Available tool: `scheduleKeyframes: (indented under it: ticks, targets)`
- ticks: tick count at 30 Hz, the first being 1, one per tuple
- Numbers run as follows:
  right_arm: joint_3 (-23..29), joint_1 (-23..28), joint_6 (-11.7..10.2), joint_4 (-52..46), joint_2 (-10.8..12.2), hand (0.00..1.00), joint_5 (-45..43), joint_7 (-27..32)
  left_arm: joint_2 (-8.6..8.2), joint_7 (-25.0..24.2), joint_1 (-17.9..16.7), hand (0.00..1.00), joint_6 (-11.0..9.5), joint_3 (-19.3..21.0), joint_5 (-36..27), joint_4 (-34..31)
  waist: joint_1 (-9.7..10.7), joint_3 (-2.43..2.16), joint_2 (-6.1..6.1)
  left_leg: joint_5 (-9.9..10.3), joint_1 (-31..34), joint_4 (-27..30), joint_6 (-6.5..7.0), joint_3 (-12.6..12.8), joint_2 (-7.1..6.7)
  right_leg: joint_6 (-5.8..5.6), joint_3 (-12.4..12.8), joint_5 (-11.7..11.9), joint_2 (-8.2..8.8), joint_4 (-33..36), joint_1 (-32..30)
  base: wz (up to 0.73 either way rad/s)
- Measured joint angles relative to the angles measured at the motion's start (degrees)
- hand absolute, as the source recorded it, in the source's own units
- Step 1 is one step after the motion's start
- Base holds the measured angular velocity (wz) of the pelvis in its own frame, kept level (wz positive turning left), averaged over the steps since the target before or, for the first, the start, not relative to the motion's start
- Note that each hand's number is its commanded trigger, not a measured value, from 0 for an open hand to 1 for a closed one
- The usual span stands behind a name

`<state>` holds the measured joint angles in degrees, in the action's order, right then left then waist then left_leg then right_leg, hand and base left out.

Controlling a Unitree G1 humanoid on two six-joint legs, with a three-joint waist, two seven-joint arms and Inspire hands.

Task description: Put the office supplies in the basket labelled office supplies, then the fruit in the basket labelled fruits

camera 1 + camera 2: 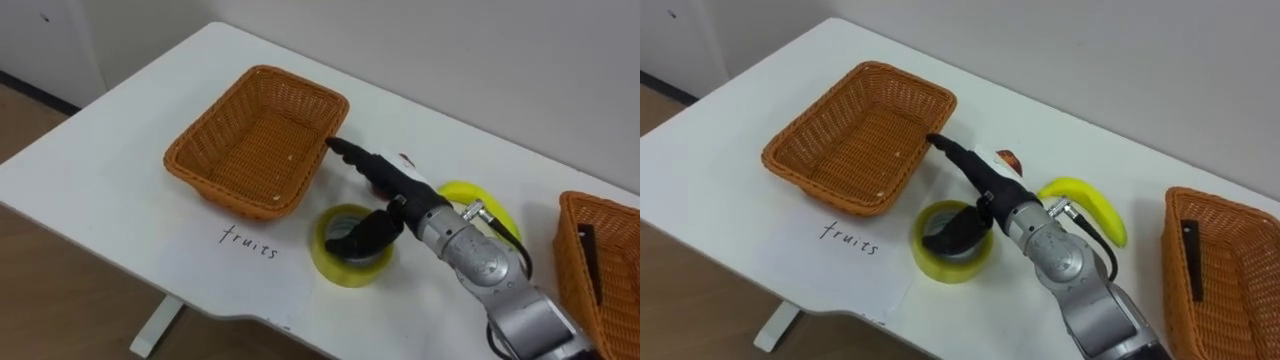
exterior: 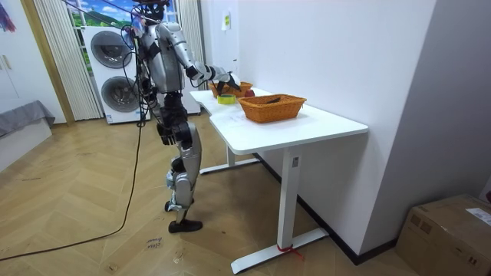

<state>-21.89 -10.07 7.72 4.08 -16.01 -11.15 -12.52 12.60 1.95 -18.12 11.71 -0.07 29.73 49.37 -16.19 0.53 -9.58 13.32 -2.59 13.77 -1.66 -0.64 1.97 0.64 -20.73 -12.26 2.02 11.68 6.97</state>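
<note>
Right robot hand (image 1: 992, 192) above bench (image 1: 730, 190): we record fingers straight, pressed together, tips at corner of left basket (image 1: 855, 140). Thumb hangs over hole of yellow tape roll (image 1: 950, 270) (contact we cannot tell). Small red fruit (image 1: 1008, 158) just behind fingers. Banana (image 1: 1095, 205) beside forearm, on bench. Right basket (image 1: 1230, 270) holds dark item (image 1: 1190, 260).
</note>
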Motion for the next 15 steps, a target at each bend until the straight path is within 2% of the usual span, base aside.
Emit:
scheduleKeyframes:
  ticks: [9, 12, 15]
  targets:
    - [0.06, 0.01, 1.35, 0.54, -0.66, 0.00, -1.20, -2.72, 0.08, -1.45, 0.68, 0.00, 0.88, -0.07, 0.10, 0.01, 0.10, -0.03, -0.03, -0.01, -0.10, 0.08, -0.02, -0.05, 0.00, 0.00, -0.19, 0.00, 0.00, 0.01, 0.25, 0.00]
    - [0.09, 0.01, 2.39, 0.74, -1.06, 0.00, -1.21, -3.05, 0.09, -1.45, 0.73, 0.00, 1.47, -0.07, 0.13, 0.01, 0.17, -0.10, -0.12, -0.02, -0.05, 0.10, -0.03, -0.08, 0.00, 0.00, -0.28, 0.00, 0.00, 0.01, 0.24, 0.00]
    - [0.51, 0.01, 2.33, 0.73, -1.28, 0.00, -1.71, -3.78, 0.07, -1.44, 0.84, 0.00, 1.67, -0.07, 0.46, 0.01, 0.27, -0.11, -0.12, -0.02, 0.06, 0.14, -0.03, -0.14, -0.01, 0.00, -0.39, 0.00, 0.02, -0.01, 0.24, 0.01]
